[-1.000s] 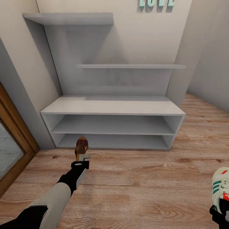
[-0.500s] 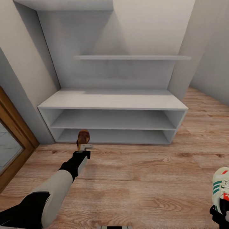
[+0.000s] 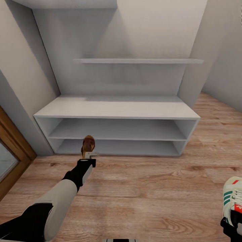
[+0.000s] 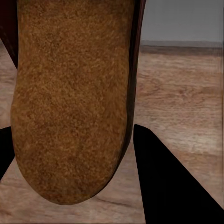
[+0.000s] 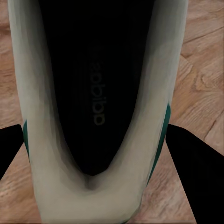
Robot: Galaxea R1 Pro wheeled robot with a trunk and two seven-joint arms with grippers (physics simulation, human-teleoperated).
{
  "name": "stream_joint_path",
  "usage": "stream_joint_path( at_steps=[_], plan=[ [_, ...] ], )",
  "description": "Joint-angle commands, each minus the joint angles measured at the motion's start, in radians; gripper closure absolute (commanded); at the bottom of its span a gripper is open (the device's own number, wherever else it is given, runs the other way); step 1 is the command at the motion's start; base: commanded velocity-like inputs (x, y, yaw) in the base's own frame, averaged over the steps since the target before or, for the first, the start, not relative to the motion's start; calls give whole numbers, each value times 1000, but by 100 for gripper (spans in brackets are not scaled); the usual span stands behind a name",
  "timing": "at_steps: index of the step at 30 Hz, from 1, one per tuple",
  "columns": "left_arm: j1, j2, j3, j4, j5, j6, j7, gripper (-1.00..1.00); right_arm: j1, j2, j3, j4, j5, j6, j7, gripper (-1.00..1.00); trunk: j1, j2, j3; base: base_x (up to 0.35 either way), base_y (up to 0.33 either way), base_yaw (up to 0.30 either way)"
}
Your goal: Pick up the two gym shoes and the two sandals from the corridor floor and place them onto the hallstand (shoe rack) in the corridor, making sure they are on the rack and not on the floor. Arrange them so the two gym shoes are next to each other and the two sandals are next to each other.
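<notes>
Your left gripper is clamped on a small brown leather sandal, holding it up just in front of the pale grey-white low shoe rack — near its lower slots. Your right gripper has hold of a white lace-up sneaker with green stripes above the wood-grain plank floor — well apart from the rack.

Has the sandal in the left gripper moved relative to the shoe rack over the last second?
Yes: the sandal has moved closer to the hallstand, now overlapping its lower shelf slot.
</notes>
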Motion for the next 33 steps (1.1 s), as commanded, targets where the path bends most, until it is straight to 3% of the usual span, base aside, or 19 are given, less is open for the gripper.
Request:
stream_joint_path(
  at_steps=[1,11,30,31,33],
  plan=[
    [-1,-1,7,-8,-10,7,-2,100,0,0,9,0,-2,0,-8,100,0,0,-1,0,0,0],
    [-29,-2,6,-64,-7,31,-15,100,0,27,9,0,-5,0,-7,100,0,0,-1,0,0,0],
    [-95,-4,6,-174,-2,122,-75,100,0,30,9,0,-4,0,-7,100,0,0,-1,0,0,0],
    [-95,-5,6,-180,-2,341,-109,100,0,30,9,0,-3,0,-7,100,0,0,-1,0,0,0],
    [-95,-5,6,-180,-2,343,-109,100,0,30,9,0,-3,0,-7,100,0,0,-1,0,0,0]
  ],
)
